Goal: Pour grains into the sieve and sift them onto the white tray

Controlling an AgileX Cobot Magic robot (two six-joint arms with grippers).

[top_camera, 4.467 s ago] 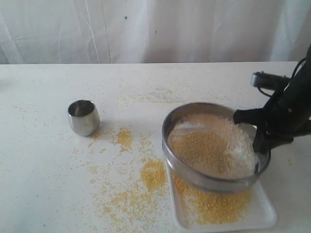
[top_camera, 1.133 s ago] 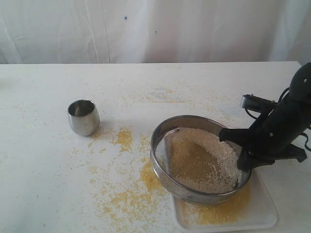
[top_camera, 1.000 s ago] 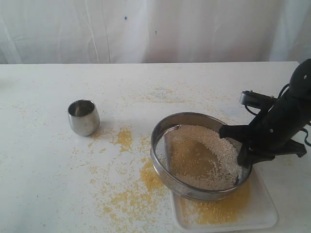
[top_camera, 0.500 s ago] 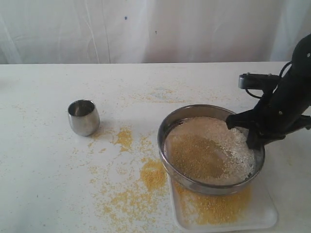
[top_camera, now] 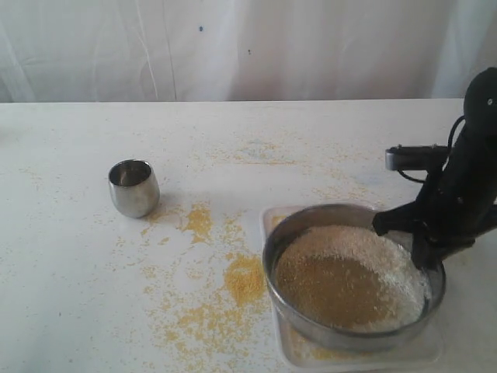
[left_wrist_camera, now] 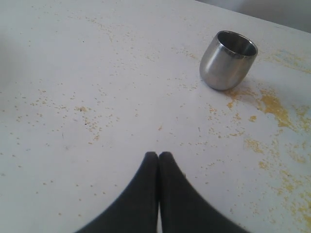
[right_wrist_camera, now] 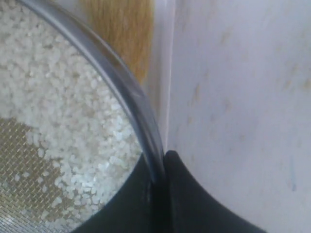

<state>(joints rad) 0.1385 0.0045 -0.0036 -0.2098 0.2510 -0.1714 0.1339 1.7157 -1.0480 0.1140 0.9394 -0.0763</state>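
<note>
The steel sieve [top_camera: 307, 228] hangs just above the white tray [top_camera: 269, 220], covering most of it. My right gripper [top_camera: 419, 247] is shut on the sieve's right rim [right_wrist_camera: 124, 87], one finger inside and one outside. Whitish rice-like grains [top_camera: 371, 242] ring a bare patch of mesh, with golden meal [top_camera: 330, 287] on the tray showing through. In the right wrist view, white grains [right_wrist_camera: 63, 116] lie over grey mesh, and yellow meal [right_wrist_camera: 124, 29] shows on the tray below. My left gripper [left_wrist_camera: 159, 154] is shut and empty, low over the table, apart from the small steel cup [left_wrist_camera: 227, 59].
The shiny steel cup [top_camera: 133, 186] stands upright at the left. Spilled golden meal [top_camera: 245, 278] is scattered over the white table between cup and tray. A white curtain closes the back. The right arm [top_camera: 464, 179] rises beside the tray.
The right gripper has swung the sieve about over the tray, shaking it; it now sits lower and further to the front right, hiding most of the tray. The left gripper's earlier state is not shown.
</note>
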